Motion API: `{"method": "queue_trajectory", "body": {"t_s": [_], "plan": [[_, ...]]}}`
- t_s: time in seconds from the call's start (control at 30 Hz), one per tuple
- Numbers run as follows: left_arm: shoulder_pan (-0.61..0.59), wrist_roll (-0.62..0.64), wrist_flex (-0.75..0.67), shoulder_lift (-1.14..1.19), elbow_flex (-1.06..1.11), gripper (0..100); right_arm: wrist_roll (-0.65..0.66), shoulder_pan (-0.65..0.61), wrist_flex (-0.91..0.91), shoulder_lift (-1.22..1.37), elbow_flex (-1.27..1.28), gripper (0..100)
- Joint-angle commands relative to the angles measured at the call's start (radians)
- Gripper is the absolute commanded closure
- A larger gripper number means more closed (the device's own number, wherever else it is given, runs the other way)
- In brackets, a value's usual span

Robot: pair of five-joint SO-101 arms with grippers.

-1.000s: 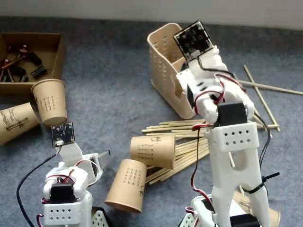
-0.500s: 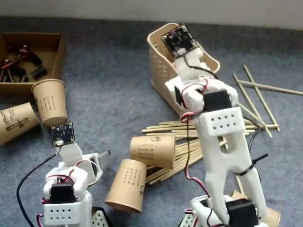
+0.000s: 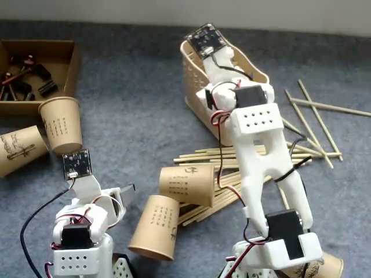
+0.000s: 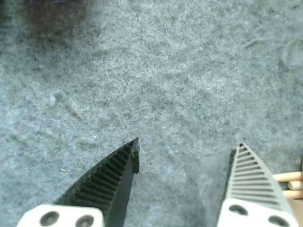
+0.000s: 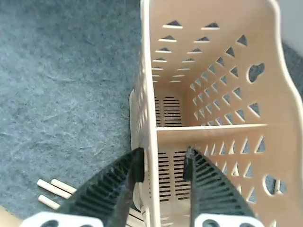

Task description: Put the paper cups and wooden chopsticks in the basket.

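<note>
Right hand (image 5: 162, 164): open and empty, jaws astride the basket (image 3: 196, 87) side wall. Left hand (image 4: 187, 151): open, empty, over bare tabletop. Two cups (image 3: 185, 184) lie tipped against the chopsticks (image 3: 197, 156) heap, near the basket; others lie well apart. Judgement: cups are light and crushable (grip the rim gently); chopsticks are stiff, thin and prone to rolling, so pinch mid-length.
</note>
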Motion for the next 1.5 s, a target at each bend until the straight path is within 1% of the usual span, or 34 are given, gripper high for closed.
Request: {"method": "queue_trajectory", "body": {"t_s": [0.0, 0.07, 0.27, 0.4, 0.57, 0.73, 0.87, 1.13, 1.27, 1.47], "plan": [[-0.008, 0.0, 0.003, -0.018, 0.019, 70, 0.044, 0.005, 0.012, -0.008, -0.036, 91.3], [-0.008, 0.0, 0.003, -0.018, 0.019, 70, 0.052, 0.001, 0.012, -0.008, -0.038, 99.8], [-0.008, 0.0, 0.003, -0.018, 0.019, 70, 0.075, -0.004, 0.005, -0.012, -0.044, 99.4], [-0.008, 0.0, 0.003, -0.018, 0.019, 70, 0.164, -0.008, 0.004, -0.013, -0.045, 99.4], [-0.008, 0.0, 0.003, -0.018, 0.019, 70, 0.229, -0.074, 0.004, -0.016, -0.047, 99.4], [-0.008, 0.0, 0.003, -0.018, 0.019, 70, 0.227, -0.173, 0.001, -0.105, -0.044, 99.4], [-0.008, 0.0, 0.003, -0.018, 0.019, 70, 0.226, -0.24, -0.082, -0.18, -0.035, 99.4], [-0.008, 0.0, 0.003, -0.018, 0.019, 70, 0.232, -0.262, -0.108, -0.268, 0.117, 99.4], [-0.008, 0.0, 0.003, -0.018, 0.019, 70, 0.284, -0.262, -0.114, -0.285, 0.214, 99.4], [-0.008, 0.0, 0.003, -0.018, 0.019, 70, 0.282, -0.26, -0.335, -0.295, 0.317, 99.3]]}}
